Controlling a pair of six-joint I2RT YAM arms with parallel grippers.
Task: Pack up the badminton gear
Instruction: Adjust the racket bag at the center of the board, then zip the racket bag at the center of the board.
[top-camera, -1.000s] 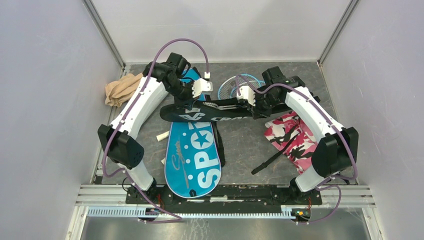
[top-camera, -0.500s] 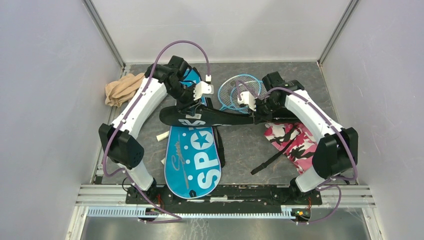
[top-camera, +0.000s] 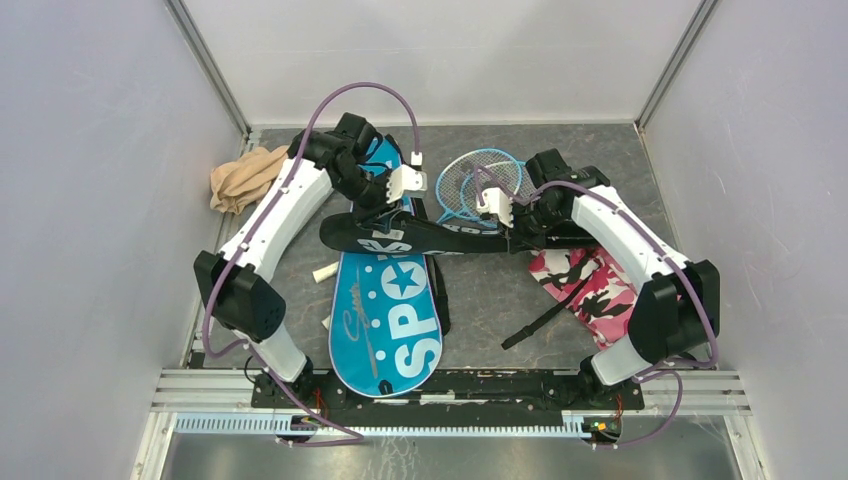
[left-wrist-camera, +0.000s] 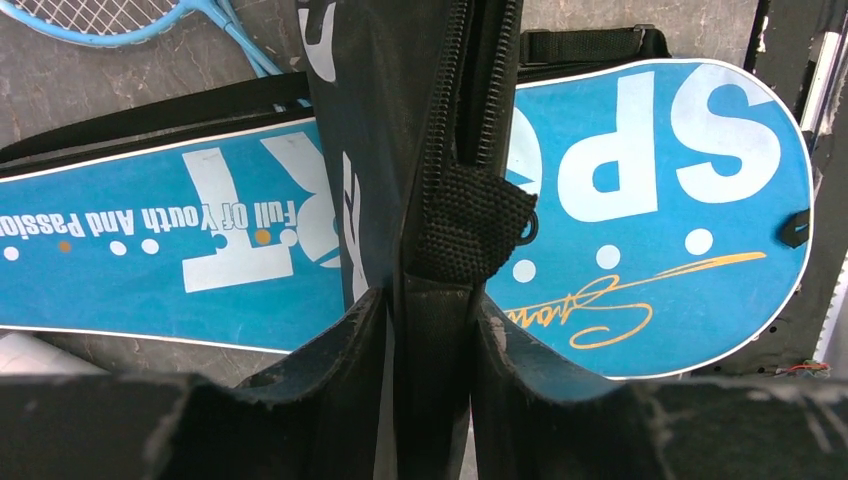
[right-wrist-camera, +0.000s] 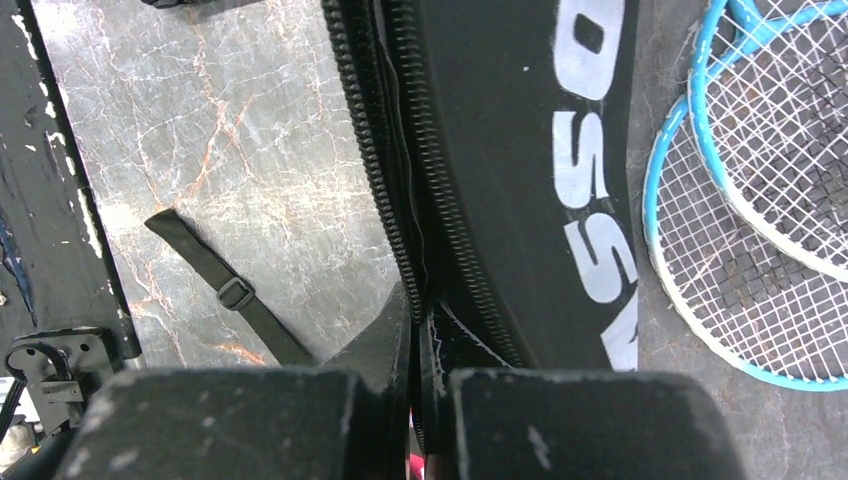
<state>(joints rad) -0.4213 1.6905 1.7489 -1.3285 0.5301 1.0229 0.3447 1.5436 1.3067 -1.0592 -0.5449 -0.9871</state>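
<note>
Top external: black cover (top-camera: 430, 236) spans crosswise over blue cover (top-camera: 390, 320), with blue-framed rackets (top-camera: 462, 190) just beyond the black cover on the table (top-camera: 480, 290). Left wrist: left pincer (left-wrist-camera: 430, 300) part open around the black cover's zipper edge. Right wrist: right pincer (right-wrist-camera: 420, 310) clenched on the same cover's zipper edge.
</note>
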